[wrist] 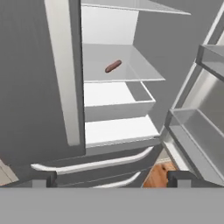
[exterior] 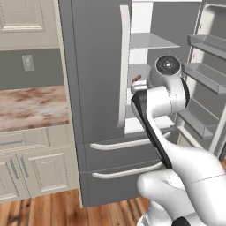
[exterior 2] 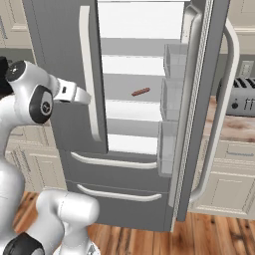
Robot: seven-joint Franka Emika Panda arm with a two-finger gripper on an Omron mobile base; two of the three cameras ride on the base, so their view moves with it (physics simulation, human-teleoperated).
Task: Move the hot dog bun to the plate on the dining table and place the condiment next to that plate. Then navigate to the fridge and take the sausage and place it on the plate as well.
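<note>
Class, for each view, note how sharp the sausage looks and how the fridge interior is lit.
Right base view: sausage small but crisp, fridge shelves evenly bright. Hand view: sausage slightly soft, flat shadowless light. Left base view: sausage mostly hidden behind the arm.

Fridge [exterior 2: 64,74]: tall, dark grey, right door swung wide open, left door shut, pale shelves and door bins exposed. Sausage [exterior 2: 141,91]: thin, reddish-brown, lying flat and slightly angled on middle shelf, alone, near shelf centre.

- Left and right base views look forward from behind the arm, both close on the open fridge [exterior: 101,88].
- Hand view faces its shelves [wrist: 118,74], nearer.
</note>
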